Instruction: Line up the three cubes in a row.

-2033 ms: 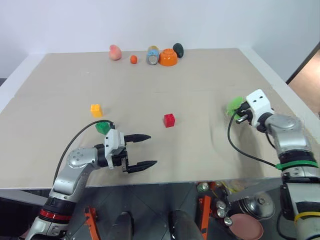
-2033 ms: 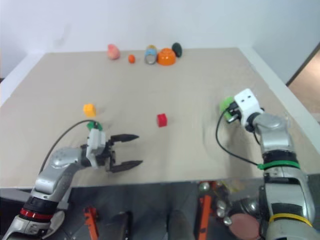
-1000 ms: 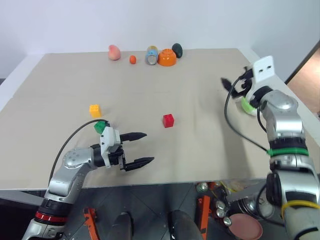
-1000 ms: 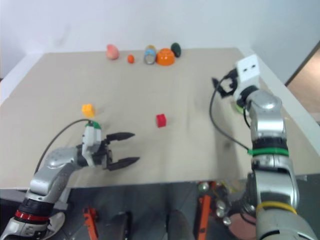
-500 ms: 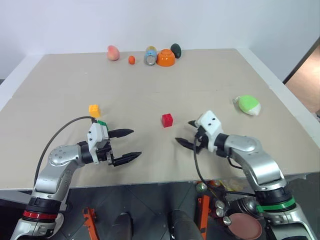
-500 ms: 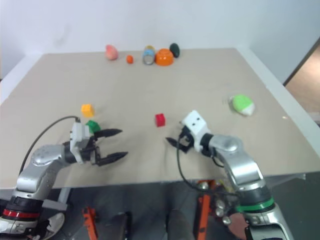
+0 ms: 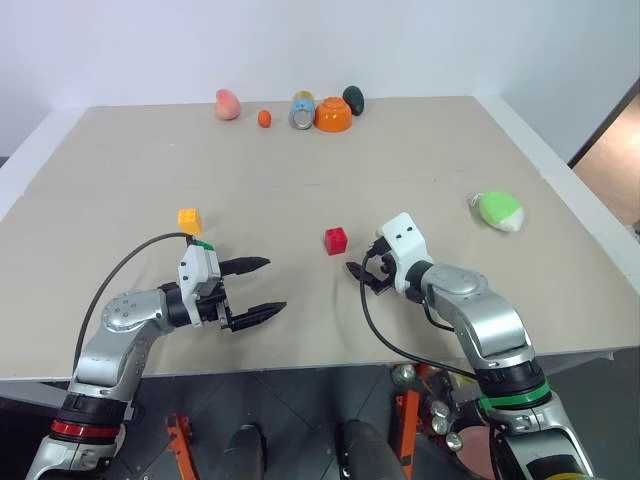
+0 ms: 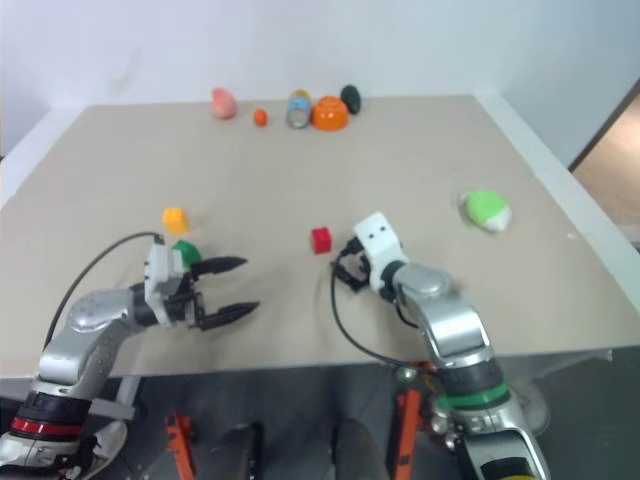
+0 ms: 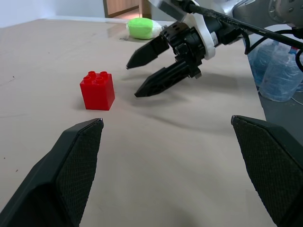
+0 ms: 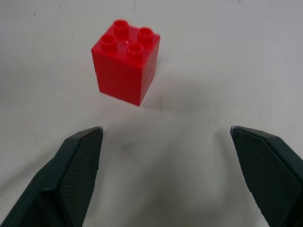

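The red cube (image 7: 336,240) sits mid-table, studs up, also close ahead in the right wrist view (image 10: 126,60). My right gripper (image 7: 358,275) hovers open just right of it, not touching, fingers pointing at it. The yellow cube (image 7: 189,217) lies to the left. Close behind my left gripper's white mount sits the green cube (image 8: 185,250), partly hidden. My left gripper (image 7: 265,288) is open and empty, level, pointing right toward the red cube (image 9: 97,90) and the right gripper (image 9: 132,80).
A lime-green and white lump (image 7: 498,210) lies at the right side of the table. Along the far edge stand a pink object (image 7: 228,104), a small orange ball (image 7: 264,118), a can (image 7: 303,110), an orange bowl (image 7: 335,115) and a dark egg shape (image 7: 355,98).
My right gripper swung left, from the lime-green lump to just right of the red cube. The left gripper and the cubes stayed put.
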`<act>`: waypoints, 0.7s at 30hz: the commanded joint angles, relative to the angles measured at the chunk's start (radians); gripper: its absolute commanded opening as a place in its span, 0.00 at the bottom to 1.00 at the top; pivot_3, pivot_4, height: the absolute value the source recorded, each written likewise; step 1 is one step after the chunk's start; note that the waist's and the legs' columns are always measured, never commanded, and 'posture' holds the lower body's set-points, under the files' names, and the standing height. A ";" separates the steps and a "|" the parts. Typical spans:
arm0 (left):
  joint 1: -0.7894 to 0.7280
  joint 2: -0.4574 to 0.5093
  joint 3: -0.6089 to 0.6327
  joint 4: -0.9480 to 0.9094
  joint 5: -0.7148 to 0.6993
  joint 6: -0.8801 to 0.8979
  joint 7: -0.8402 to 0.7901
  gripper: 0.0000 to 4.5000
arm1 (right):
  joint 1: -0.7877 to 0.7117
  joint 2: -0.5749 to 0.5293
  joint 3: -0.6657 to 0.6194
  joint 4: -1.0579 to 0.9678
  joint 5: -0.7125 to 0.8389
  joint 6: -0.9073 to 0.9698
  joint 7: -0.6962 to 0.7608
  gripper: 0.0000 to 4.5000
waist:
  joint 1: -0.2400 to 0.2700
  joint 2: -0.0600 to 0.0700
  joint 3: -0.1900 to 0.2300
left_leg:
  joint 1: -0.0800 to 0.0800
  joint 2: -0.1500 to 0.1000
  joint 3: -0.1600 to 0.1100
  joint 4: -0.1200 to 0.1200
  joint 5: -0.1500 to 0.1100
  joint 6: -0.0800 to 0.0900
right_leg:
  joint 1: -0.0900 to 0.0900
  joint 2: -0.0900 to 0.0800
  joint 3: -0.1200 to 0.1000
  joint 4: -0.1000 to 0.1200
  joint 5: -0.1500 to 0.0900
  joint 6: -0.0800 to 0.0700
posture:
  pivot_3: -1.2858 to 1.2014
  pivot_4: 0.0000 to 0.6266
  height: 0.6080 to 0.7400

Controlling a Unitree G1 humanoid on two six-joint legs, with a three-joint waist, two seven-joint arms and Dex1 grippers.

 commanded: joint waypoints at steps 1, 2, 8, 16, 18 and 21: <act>0.003 -0.003 0.022 -0.030 0.002 -0.011 0.027 1.00 | -0.043 0.037 -0.031 -0.027 0.029 0.048 -0.016 0.99 | 0.000 0.000 0.000 | 0.000 0.000 0.000 0.000 0.000 0.000 | 0.000 0.000 0.000 0.000 0.000 0.000 | 0.52 0.24 0.99; 0.003 -0.007 0.029 -0.026 -0.002 -0.009 0.038 1.00 | -0.050 0.045 -0.030 -0.022 0.030 0.056 -0.019 0.99 | 0.000 0.000 0.000 | 0.000 0.000 0.000 0.000 0.000 0.000 | 0.000 0.000 0.000 0.000 0.000 0.000 | 0.52 0.24 0.99; -0.001 -0.048 0.090 -0.025 -0.062 0.013 0.112 1.00 | -0.072 0.079 -0.022 -0.008 0.040 0.088 -0.034 0.99 | 0.000 0.000 0.000 | 0.000 0.000 0.000 0.000 0.000 0.000 | 0.000 0.000 0.000 0.000 0.000 0.000 | 0.52 0.24 0.99; -0.010 -0.066 0.118 -0.036 -0.096 0.035 0.153 1.00 | -0.103 0.109 0.004 0.026 0.039 0.091 -0.043 0.99 | 0.000 0.000 0.000 | 0.000 0.001 0.000 0.000 0.000 0.000 | 0.000 0.001 0.000 0.000 0.000 0.000 | 0.52 0.24 0.99; -0.010 -0.068 0.116 -0.039 -0.094 0.036 0.156 1.00 | -0.116 0.115 0.009 0.043 0.032 0.082 -0.044 0.99 | 0.000 0.000 0.000 | 0.000 0.001 0.000 0.000 0.000 0.000 | 0.000 0.001 0.000 0.000 0.001 0.000 | 0.52 0.24 0.99; -0.006 -0.073 0.108 -0.046 -0.091 0.037 0.160 1.00 | -0.140 0.127 0.013 0.088 0.016 0.064 -0.057 0.99 | 0.000 0.000 0.000 | 0.000 0.001 0.000 0.000 0.000 0.000 | 0.000 0.001 0.000 0.000 0.001 0.000 | 0.52 0.24 0.99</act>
